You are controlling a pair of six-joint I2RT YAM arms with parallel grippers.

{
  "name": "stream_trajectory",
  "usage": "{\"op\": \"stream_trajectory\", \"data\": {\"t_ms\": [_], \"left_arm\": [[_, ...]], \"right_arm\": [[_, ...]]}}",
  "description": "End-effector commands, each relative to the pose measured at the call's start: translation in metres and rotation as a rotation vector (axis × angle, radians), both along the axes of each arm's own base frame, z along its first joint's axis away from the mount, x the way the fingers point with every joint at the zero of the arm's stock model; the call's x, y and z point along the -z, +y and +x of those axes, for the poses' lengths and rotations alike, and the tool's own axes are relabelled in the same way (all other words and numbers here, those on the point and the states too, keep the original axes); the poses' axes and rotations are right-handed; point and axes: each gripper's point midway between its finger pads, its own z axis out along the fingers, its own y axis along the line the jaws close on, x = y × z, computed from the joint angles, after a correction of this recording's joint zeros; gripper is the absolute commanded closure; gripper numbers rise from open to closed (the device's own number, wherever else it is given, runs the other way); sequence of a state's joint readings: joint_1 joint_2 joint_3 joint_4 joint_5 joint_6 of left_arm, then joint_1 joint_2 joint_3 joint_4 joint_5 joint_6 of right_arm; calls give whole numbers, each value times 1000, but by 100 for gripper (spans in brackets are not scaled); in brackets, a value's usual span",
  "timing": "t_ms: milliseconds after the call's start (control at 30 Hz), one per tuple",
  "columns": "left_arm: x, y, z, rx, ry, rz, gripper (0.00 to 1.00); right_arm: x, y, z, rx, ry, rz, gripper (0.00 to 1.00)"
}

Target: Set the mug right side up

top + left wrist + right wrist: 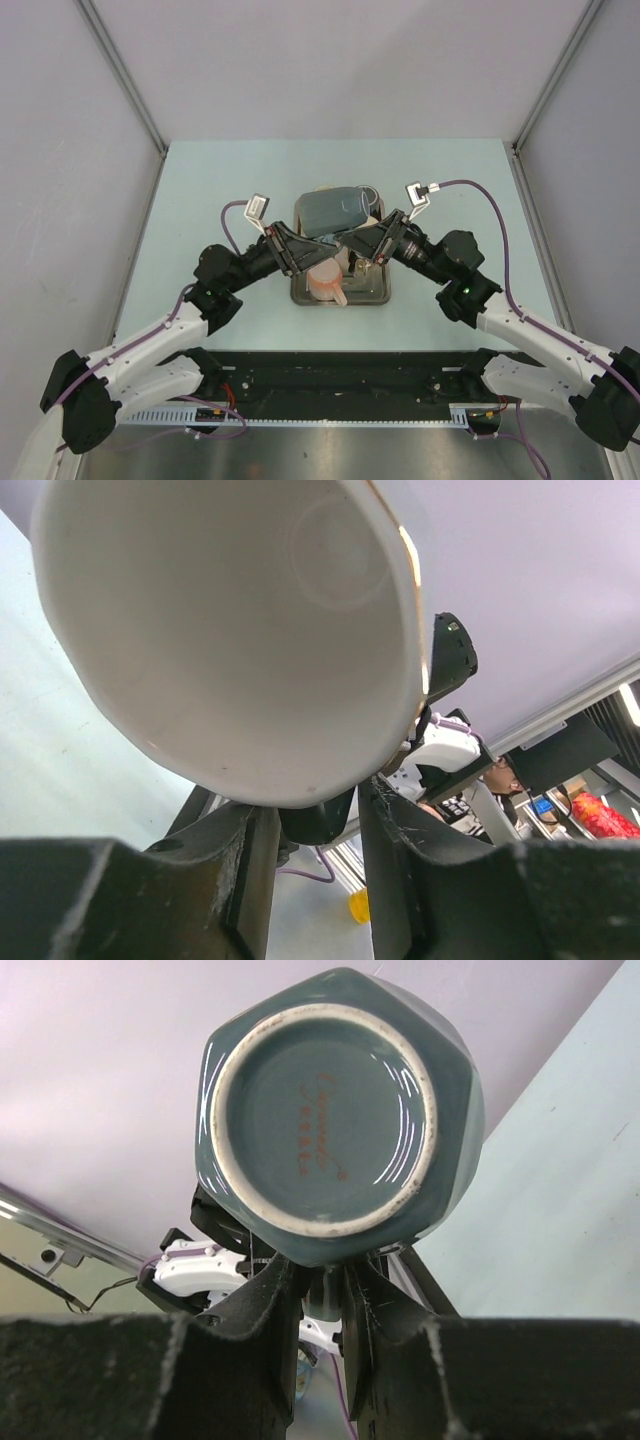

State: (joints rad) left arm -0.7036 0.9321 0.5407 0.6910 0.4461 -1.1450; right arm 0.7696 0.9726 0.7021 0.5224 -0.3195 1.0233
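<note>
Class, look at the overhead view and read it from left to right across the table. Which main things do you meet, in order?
left arm → grey-blue mug → right arm. The metal tray and the cup on it overlap the mug, so they are left out.

Bench (200,190): a pale mint-green, matt, rectangular top, closed in by grey walls (60,150) on its left, right and far sides. One shallow metal tray (297,288), roughly square with a raised rim, lies flat directly on the bench at about its middle, well apart from every edge. A black strip (340,368) runs along the near edge.
</note>
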Motion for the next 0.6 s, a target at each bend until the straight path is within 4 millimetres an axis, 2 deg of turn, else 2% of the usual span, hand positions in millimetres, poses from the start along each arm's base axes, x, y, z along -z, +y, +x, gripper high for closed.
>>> {"op": "stream_trajectory", "data": {"t_ms": [0, 100, 200, 333, 567], "left_arm": [[-52, 4, -9, 7, -110, -129, 60], [-55, 5, -9, 12, -105, -146, 62], [-57, 6, -10, 17, -98, -168, 57], [-57, 6, -9, 16, -95, -173, 60], [-56, 5, -9, 16, -93, -172, 88]], "right_arm": [[-28, 2, -16, -50, -92, 53, 100], [-23, 3, -16, -49, -85, 36, 100], [-19, 5, -17, -53, -80, 24, 100], [-18, 4, -16, -49, -79, 20, 100], [-12, 4, -17, -52, -71, 0, 100]]}}
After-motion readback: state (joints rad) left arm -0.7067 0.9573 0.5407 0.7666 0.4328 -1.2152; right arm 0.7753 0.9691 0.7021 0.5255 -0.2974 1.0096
